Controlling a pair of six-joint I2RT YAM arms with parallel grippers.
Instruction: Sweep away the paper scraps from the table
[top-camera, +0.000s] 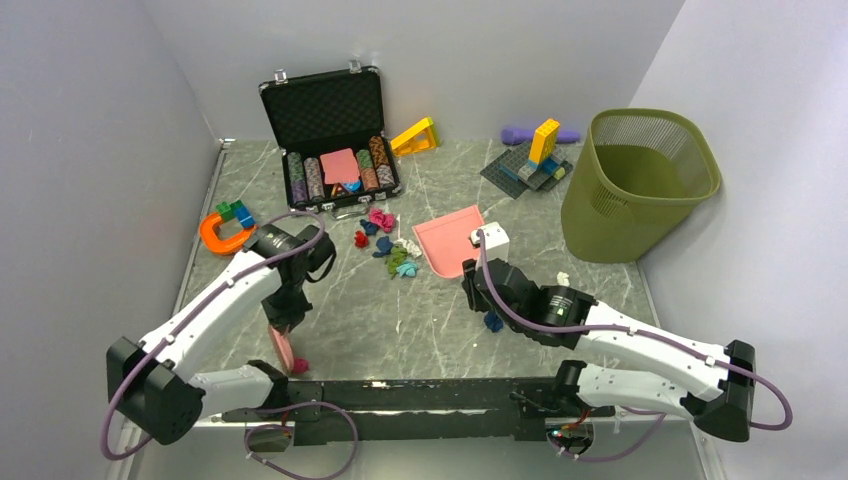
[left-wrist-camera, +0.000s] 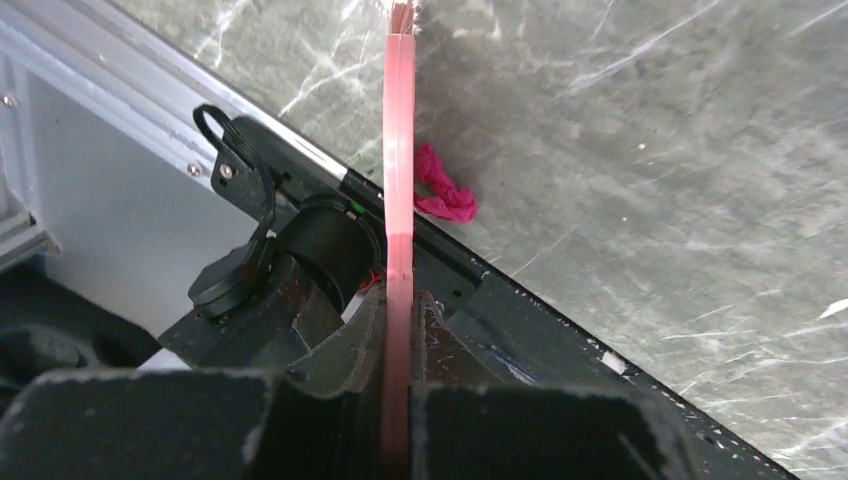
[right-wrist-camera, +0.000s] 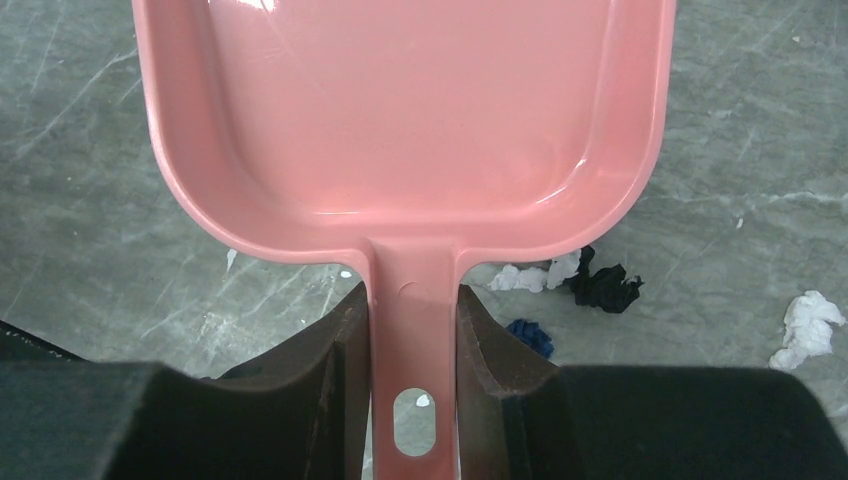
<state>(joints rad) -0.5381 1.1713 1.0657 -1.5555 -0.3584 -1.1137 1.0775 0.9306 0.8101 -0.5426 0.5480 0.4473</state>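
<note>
crumpled paper scraps (top-camera: 384, 246), magenta, blue, teal, white

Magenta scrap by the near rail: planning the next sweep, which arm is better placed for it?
Left. The left gripper is shut on a thin pink tool beside the magenta scrap; the right gripper holds the dustpan at mid-table.
</note>
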